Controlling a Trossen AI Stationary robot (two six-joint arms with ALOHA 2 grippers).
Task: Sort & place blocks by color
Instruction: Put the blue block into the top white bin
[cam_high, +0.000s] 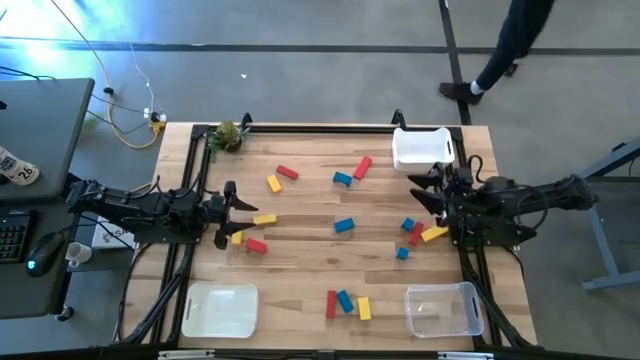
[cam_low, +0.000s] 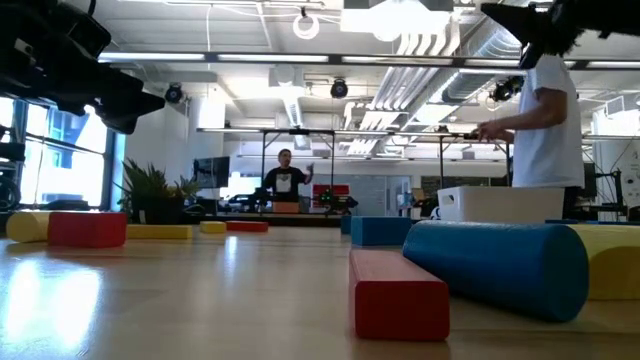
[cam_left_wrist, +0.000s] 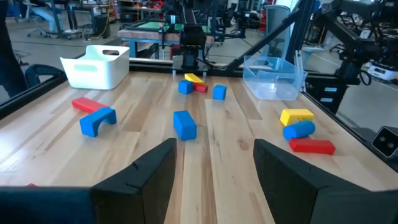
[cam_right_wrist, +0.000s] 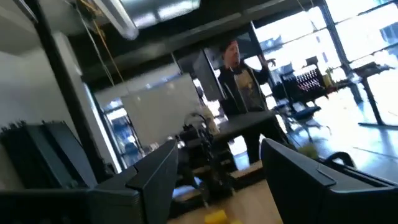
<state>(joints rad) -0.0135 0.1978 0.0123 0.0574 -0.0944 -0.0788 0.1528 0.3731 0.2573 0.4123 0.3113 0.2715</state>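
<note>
One camera looks straight down on the whole table (cam_high: 330, 270); another sits at tabletop height, close behind a red block (cam_low: 400, 295), facing the room. Each wrist camera looks forward between its open jaws, the left along the table, the right tilted up toward a person (cam_right_wrist: 239, 78).

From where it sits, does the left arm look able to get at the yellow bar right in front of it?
Probably yes: the yellow bar lies just ahead of the left tool, whose fingers are open, with nothing between them.
</note>
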